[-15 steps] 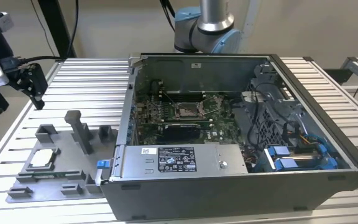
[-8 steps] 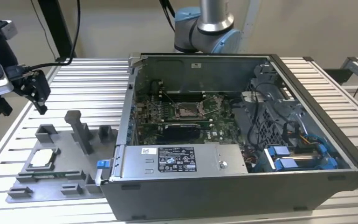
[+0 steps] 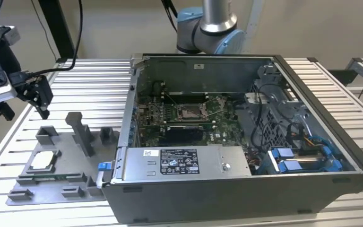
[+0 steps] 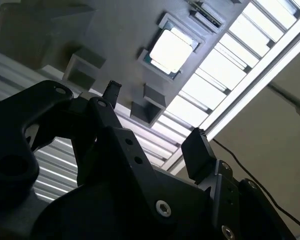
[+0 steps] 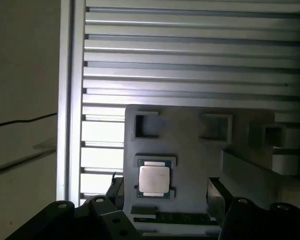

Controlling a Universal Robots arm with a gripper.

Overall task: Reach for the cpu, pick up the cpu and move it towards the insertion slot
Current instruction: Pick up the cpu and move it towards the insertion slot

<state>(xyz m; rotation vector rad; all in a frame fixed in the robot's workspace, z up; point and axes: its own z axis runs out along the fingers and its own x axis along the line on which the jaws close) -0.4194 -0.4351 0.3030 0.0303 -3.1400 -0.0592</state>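
Jaws spread wide and hold nothing: the gripper hangs above the grey tray, touching nothing. Both wrist views look past its fingers at the cpu, square, lying flat with its silvery face up in a tray recess. The exterior view adds the insertion slot, well apart inside the computer case.

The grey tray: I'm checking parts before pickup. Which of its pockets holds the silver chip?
The square pocket by the tray's edge at the exterior view's left: the chip lies flat in it; the smaller square pockets show bare grey plastic.
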